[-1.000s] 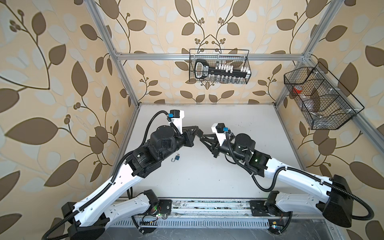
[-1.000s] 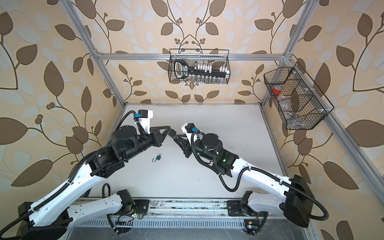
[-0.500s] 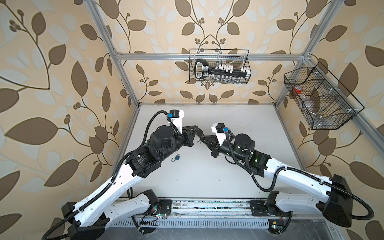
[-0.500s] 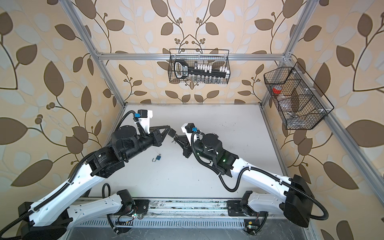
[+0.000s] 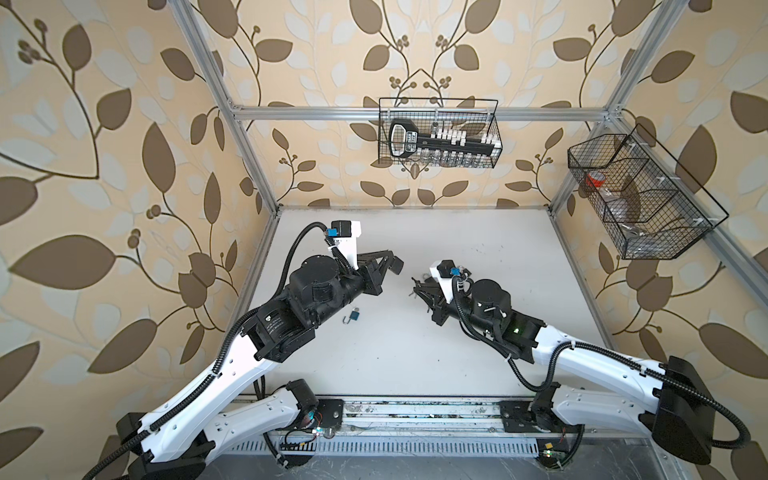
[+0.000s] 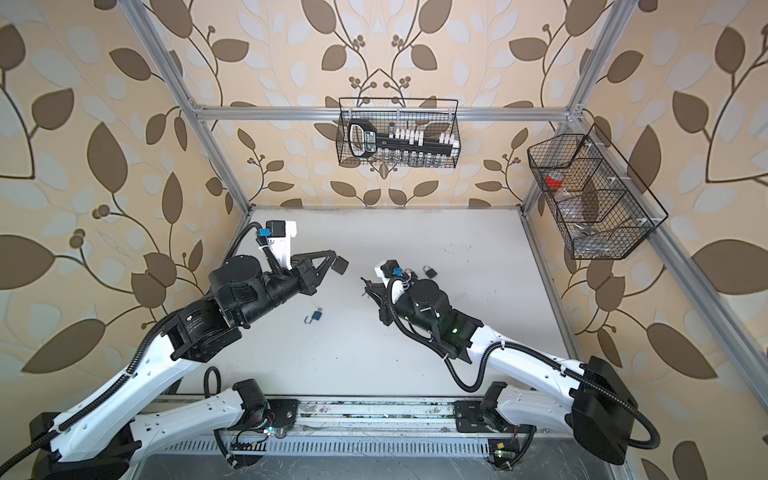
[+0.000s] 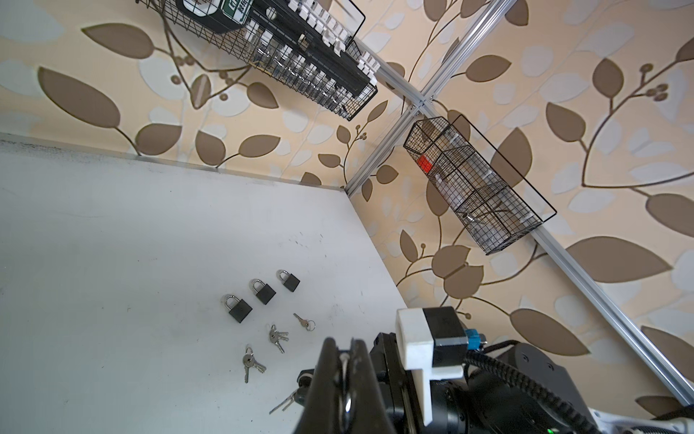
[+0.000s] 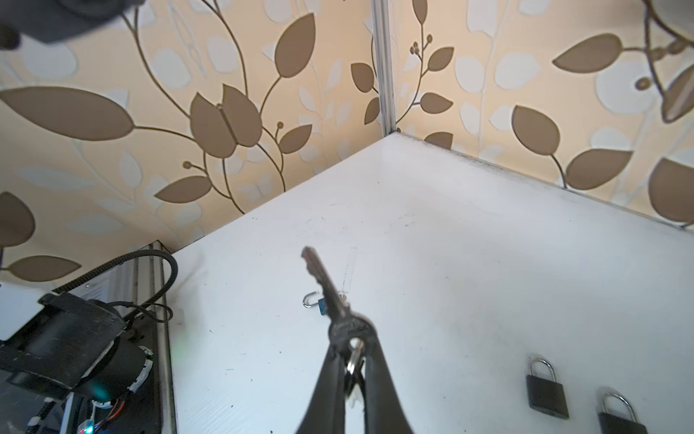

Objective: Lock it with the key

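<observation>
A small blue padlock (image 5: 352,317) (image 6: 316,316) lies on the white table with its shackle open, below the left gripper. My right gripper (image 8: 351,338) is shut on the head of a silver key (image 8: 326,287); the blade points forward, and a ring with more keys hangs between the fingers. In the right wrist view the padlock (image 8: 313,300) shows just behind the blade. My left gripper (image 5: 397,264) (image 7: 342,344) is shut and hovers above the table, a short gap from the right gripper (image 5: 415,286).
Three black padlocks (image 7: 240,308) lie shut in a row behind the right arm, with three loose key sets (image 7: 277,336) beside them. A wire basket (image 5: 438,133) hangs on the back wall and another basket (image 5: 640,199) on the right wall.
The right gripper's jaws have closed on the key. The two gripper tips, almost touching before, now stand a little apart, with the right one drawn back.
</observation>
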You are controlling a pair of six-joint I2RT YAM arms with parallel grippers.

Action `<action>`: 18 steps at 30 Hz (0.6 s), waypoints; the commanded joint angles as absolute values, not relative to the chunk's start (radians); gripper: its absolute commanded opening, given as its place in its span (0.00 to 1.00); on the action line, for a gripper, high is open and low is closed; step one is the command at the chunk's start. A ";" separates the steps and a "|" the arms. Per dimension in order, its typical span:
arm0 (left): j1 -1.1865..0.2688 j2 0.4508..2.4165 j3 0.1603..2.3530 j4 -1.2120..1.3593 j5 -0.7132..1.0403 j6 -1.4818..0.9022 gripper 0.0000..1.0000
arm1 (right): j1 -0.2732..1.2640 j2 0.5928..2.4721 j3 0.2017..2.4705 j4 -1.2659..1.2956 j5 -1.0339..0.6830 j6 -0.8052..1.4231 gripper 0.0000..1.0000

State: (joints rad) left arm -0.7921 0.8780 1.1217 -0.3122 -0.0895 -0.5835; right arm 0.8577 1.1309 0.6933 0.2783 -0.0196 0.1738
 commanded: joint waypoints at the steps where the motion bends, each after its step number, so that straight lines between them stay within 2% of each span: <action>1: -0.793 0.871 1.150 -0.290 -0.100 -0.571 0.00 | 0.843 1.100 0.691 0.254 0.011 0.156 0.00; 12: -0.793 0.948 1.228 -0.562 -0.134 -0.490 0.00 | 0.833 1.123 0.724 0.004 0.069 0.262 0.00; 18: -0.793 1.058 1.237 -0.630 -0.050 -0.488 0.00 | 0.827 1.106 0.706 -0.123 0.270 0.449 0.00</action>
State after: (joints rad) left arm -0.7921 1.0199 1.2034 -0.5865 -0.0929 -0.5148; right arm 0.8345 1.1213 0.6956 -0.0357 0.1425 0.3424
